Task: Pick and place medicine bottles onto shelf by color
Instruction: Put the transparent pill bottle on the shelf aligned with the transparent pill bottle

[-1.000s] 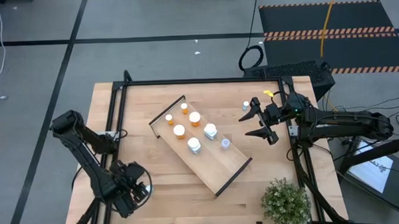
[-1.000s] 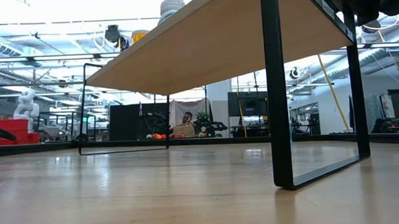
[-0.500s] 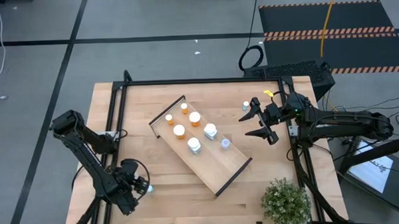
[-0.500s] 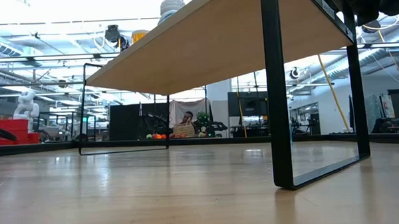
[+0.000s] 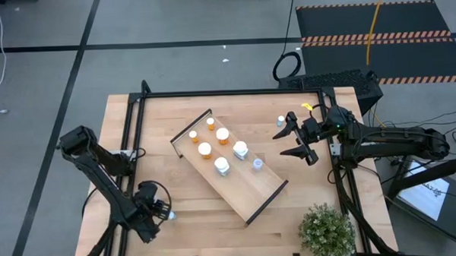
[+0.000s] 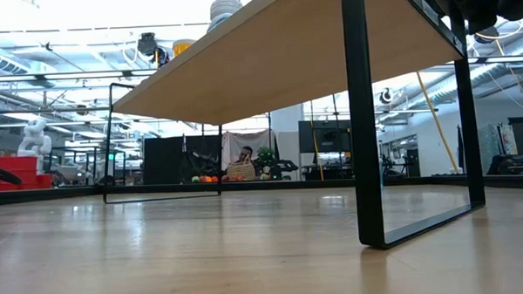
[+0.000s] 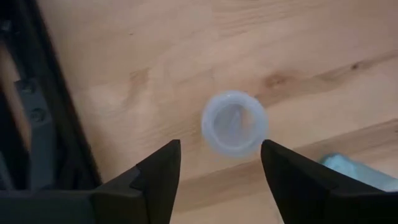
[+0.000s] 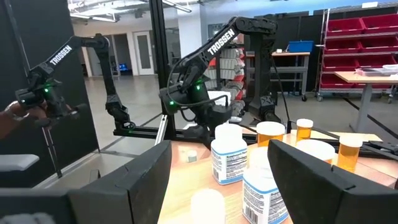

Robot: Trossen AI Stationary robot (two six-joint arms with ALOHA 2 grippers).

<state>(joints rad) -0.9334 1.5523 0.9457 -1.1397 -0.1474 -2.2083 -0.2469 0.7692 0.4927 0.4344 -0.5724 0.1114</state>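
The shelf (image 5: pixel 237 177) lies slantwise mid-table with several white-capped medicine bottles standing on it, orange ones (image 5: pixel 204 150) toward its far-left end and clear ones (image 5: pixel 240 149) nearer the middle. A small clear bottle (image 7: pixel 234 122) stands on the table near the front left. My left gripper (image 7: pixel 219 148) points down over it, open, one finger on either side of its white cap and neither touching it. In the high view this gripper (image 5: pixel 153 212) shows beside that bottle (image 5: pixel 170 216). My right gripper (image 5: pixel 297 138) hovers open and level at the table's right. Another small bottle (image 5: pixel 280 121) stands on the table close to it.
A black frame rail (image 5: pixel 129 139) runs round the table and passes close to my left gripper. A potted plant (image 5: pixel 327 231) stands at the front right corner. A pale blue object (image 7: pixel 351 171) lies on the table beside the small bottle. Bare wood (image 5: pixel 208 220) lies in front of the shelf.
My left gripper has come down toward the small clear bottle at the front left and has rolled about its own pointing line. The bottle, already beside the gripper a second ago in the high view, still shows beside it. The bottles on the shelf have kept their places.
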